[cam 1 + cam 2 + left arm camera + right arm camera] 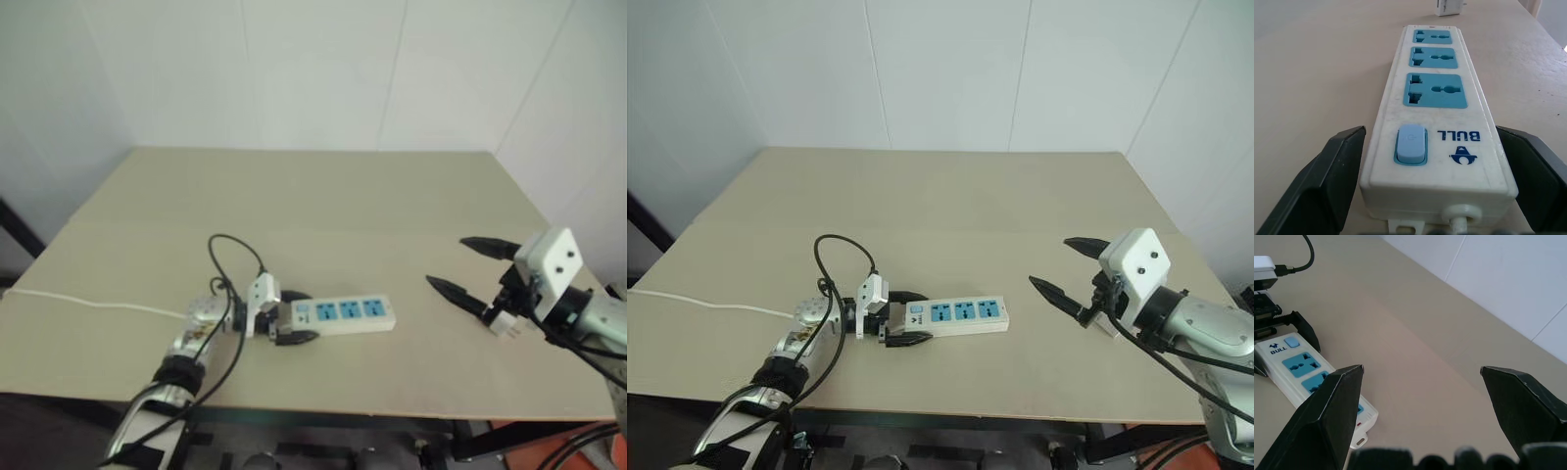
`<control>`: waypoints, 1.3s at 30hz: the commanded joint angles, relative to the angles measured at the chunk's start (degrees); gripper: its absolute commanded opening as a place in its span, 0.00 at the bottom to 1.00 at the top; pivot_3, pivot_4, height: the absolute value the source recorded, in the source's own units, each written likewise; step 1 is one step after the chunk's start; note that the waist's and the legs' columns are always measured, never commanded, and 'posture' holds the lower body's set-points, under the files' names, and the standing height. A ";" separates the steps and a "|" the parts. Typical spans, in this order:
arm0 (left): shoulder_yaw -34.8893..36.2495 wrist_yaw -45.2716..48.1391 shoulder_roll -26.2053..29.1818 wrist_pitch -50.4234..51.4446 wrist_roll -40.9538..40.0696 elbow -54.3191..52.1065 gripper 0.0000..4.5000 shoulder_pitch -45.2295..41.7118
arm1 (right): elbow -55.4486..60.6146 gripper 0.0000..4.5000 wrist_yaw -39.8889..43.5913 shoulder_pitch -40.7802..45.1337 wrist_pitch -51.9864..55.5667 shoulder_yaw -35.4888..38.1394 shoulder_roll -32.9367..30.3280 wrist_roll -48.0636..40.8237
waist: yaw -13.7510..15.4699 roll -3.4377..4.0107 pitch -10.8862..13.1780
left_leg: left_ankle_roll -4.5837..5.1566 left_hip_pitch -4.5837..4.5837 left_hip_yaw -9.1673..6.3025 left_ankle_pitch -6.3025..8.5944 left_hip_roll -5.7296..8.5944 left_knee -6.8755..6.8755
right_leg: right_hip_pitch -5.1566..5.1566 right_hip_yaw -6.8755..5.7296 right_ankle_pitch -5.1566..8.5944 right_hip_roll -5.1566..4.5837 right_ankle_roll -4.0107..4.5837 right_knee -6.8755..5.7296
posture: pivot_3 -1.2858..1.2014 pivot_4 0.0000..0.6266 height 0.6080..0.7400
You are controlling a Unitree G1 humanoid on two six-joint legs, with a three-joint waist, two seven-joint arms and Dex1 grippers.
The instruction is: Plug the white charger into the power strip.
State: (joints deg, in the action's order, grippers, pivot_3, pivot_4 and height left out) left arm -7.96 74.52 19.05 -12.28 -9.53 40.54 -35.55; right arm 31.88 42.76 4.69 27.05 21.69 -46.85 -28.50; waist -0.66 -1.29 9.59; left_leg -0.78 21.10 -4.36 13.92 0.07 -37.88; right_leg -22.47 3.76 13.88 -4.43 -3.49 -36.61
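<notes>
Now straddling switch end of power strip (pixel 343 314) with released left fingers (pixel 1327 176), lower centre of desk (pixel 323 196); holding right fingers (pixel 460 291) released, lower right, near white charger (pixel 503 324).

My left gripper (pixel 904 316) is low at the worktop (pixel 950 196), pointing to my right, jaws wide apart with one finger (pixel 1327 181) on each side of the strip's (pixel 1437 107) switch end; I can't tell if the pads touch it. Left arm reaches in from my lower left, wrist bent inward. My right gripper (pixel 1068 266) hangs raised above the worktop, about level, pointing left, jaws fully spread, holding nothing.
</notes>
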 commanded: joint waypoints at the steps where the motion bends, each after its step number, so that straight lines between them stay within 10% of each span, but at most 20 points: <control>1: -1.21 0.21 -1.17 -0.87 1.60 4.62 1.00 -0.10 | 1.00 1.00 0.45 0.72 0.05 3.19 -1.38 -1.67 | -0.01 0.06 -0.06 | 0.00 -0.04 0.00 0.00 0.00 0.00 | 0.10 -0.01 0.03 0.00 -0.08 0.07 | 0.52 0.24 1.00; 9: -3.30 4.90 -1.61 -3.39 3.45 8.08 1.00 -0.85 | 1.05 1.00 0.77 0.40 0.03 3.93 -2.10 -2.40 | 0.02 0.27 -0.25 | 0.01 -0.03 -0.03 0.01 -0.01 0.02 | 0.19 -0.04 -0.03 0.00 -0.16 0.33 | 0.52 0.24 1.00; 14: -3.21 5.85 -1.52 -3.36 3.45 8.30 0.73 -1.20 | 0.24 1.00 1.58 0.88 -0.57 3.51 -2.51 -2.66 | 0.01 0.29 -0.26 | 0.06 0.00 -0.04 0.03 -0.01 0.03 | 0.19 -0.04 -0.05 -0.01 -0.14 0.41 | 0.52 0.24 1.00; 23: -2.29 6.97 -1.62 -0.54 0.92 2.01 0.73 -1.66 | -10.01 1.00 8.23 5.26 1.51 3.94 -6.83 -5.58 | -0.10 0.26 -0.24 | 0.07 0.04 -0.02 0.04 -0.01 0.04 | 0.18 -0.04 -0.07 -0.01 -0.18 0.50 | 0.52 0.24 1.00; 30: -3.50 9.51 -0.18 2.64 0.30 -4.94 0.73 -0.21 | -19.91 1.00 11.20 24.38 22.88 -10.36 -20.52 -5.22 | -0.22 0.33 -0.14 | 0.07 0.34 -0.01 0.04 -0.03 0.05 | -0.19 -0.03 -0.31 -0.01 0.20 0.50 | 0.52 0.24 1.00; 39: -4.87 4.47 -1.88 -0.95 3.50 -2.52 0.73 0.02 | -38.36 1.00 15.89 55.94 42.78 -43.68 -21.04 10.48 | 0.45 0.35 -0.14 | 0.05 1.02 0.01 0.03 0.01 0.01 | -0.84 -0.06 -0.40 -0.07 0.22 0.54 | 0.52 0.24 1.00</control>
State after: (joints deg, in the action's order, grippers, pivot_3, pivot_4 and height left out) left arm -11.37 80.58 17.77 -12.62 -7.81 37.05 -36.09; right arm -4.30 57.03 58.55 68.57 -19.31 -67.30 -21.25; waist -0.21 -0.94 9.44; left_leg -0.73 22.15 -4.37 13.95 0.09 -37.87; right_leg -23.31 3.68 13.48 -4.51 -3.27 -36.05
